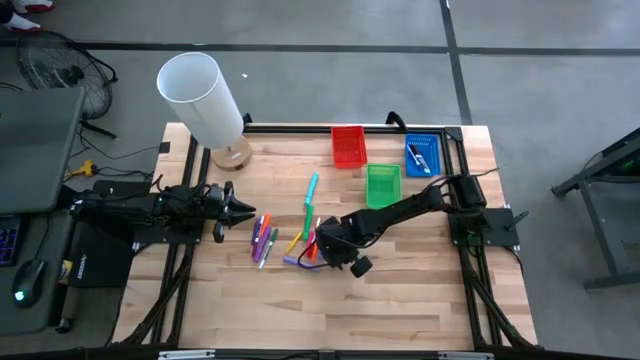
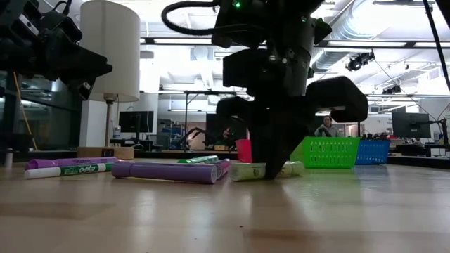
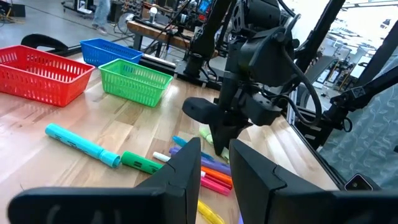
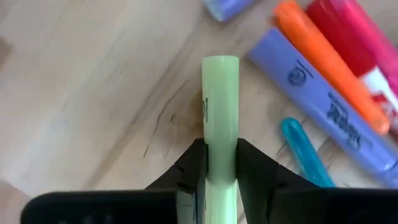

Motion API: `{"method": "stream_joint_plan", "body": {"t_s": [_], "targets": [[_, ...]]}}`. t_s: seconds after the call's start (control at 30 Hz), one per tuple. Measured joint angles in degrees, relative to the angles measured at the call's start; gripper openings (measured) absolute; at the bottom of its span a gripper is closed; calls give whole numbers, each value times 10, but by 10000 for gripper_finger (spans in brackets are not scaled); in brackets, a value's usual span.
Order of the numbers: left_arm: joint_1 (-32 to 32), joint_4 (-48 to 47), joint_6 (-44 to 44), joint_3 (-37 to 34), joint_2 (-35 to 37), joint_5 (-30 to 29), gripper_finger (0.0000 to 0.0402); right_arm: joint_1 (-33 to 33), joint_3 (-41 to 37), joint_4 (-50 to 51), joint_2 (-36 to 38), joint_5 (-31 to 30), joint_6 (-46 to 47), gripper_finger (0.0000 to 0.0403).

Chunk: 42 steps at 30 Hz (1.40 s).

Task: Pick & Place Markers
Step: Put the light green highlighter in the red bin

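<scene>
**Light-green marker clamped at the pile; most pens not yet sorted**

Fingers of the right gripper point(image 4: 220, 168) had closed on a light-green marker point(image 4: 220, 112), one dark pad pressed to each side of the barrel. The pen lay at table level in the middle of the wooden table point(image 1: 420, 300), beside a lavender marker point(image 4: 323, 118), an orange one point(image 4: 329, 68) and a teal one point(image 4: 305, 152).

The left gripper point(image 1: 243, 208) hovered off the table over its left part, close to a second cluster of markers point(image 1: 263, 240). Its fingers stood a little apart with nothing between them.

Judged from how things lay, the task was at an early stage. The blue tray point(image 1: 424, 154) seemed to hold a few pens already, though they were too small to count. The red tray point(image 1: 348, 146) and the green tray point(image 1: 383, 184) showed nothing inside that could be made out. Most markers were still loose on the wood, among them a long teal marker point(image 1: 312, 186) near the green tray and a purple one point(image 2: 169, 171) at the front of the low view. Lifting the light-green pen and carrying it to a tray looked like the step in hand.

The surface was pale butcher-block planking in a black frame. A white-shaded lamp point(image 1: 205, 100) stood at its far left corner. Beyond lay a workshop with benches, monitors and ceiling ducts.
</scene>
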State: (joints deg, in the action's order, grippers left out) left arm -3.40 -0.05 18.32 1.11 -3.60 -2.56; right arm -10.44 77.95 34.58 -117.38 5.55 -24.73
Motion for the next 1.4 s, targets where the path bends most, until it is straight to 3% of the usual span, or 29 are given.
{"method": "stream_joint_plan", "body": {"t_s": [0.23, 0.6, 0.8, 0.97, 1.2, 1.4], "targets": [[0, 0, 0, 0, 0, 0, 83, 0, 0, 2, 0, -16, 162, 52], [0, 0, 0, 0, 0, 0, 83, -4, 0, 2, 1, -24, 333, 52], [0, 0, 0, 0, 0, 0, 83, -7, -1, 16, 13, -42, 371, 51], [0, 0, 0, 0, 0, 0, 83, -6, 58, 91, 15, -75, 374, 51], [0, 0, 0, 0, 0, 0, 83, 15, 164, 216, 15, -169, 351, 51], [0, 0, 0, 0, 0, 0, 83, 70, 206, 282, 15, -238, 334, 51]]}}
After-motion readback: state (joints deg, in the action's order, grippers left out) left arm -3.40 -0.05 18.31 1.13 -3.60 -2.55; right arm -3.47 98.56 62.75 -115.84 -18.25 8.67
